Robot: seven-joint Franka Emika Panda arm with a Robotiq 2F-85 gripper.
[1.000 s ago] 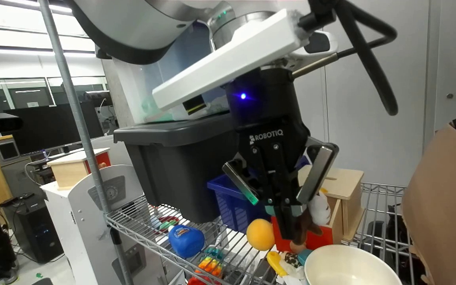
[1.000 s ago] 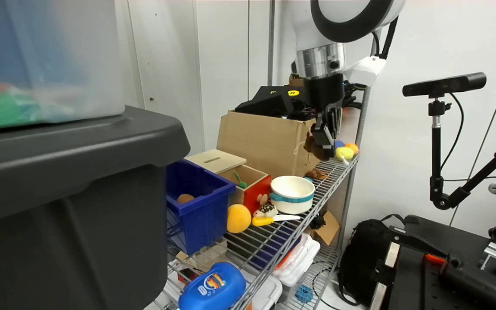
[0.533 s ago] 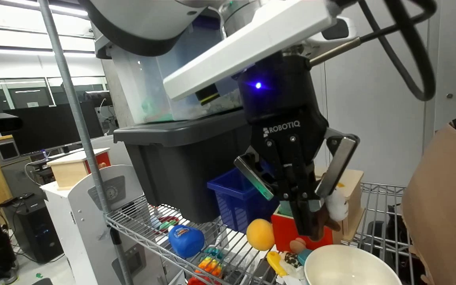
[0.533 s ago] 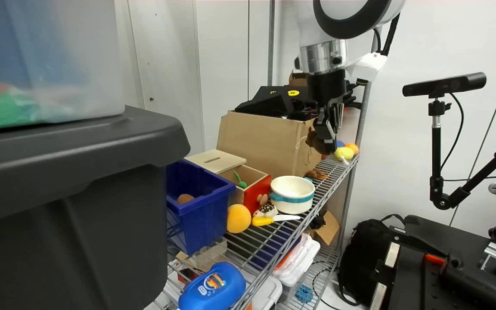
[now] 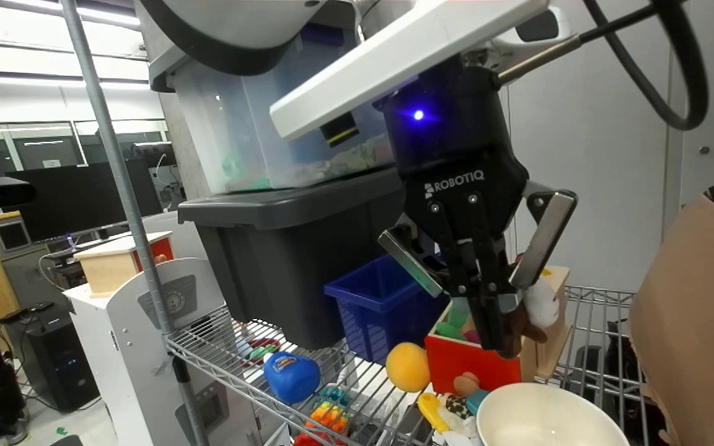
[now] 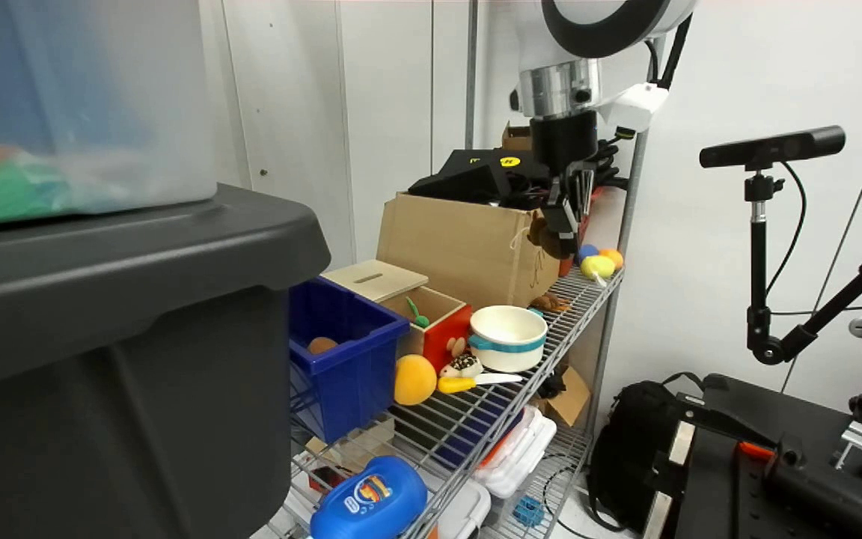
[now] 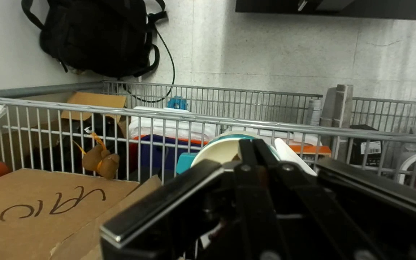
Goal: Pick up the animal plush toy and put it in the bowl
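In an exterior view, from left: gripper (image 5: 491, 341), nearly closed, pinching the animal plush toy (image 5: 517, 331) in mid-air. Lower and farther right, well apart: the bowl (image 5: 549, 416). Unable to read toy's long axis. Judged next: carry right, then lower.

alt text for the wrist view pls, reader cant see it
The black end effector juts up from the bottom, jaws close together, partly hiding a cream-white bowl; anything held is hard to make out. A hand-marked cardboard box fills the lower left, wire shelving crosses the middle, and a black backpack shows at upper left.
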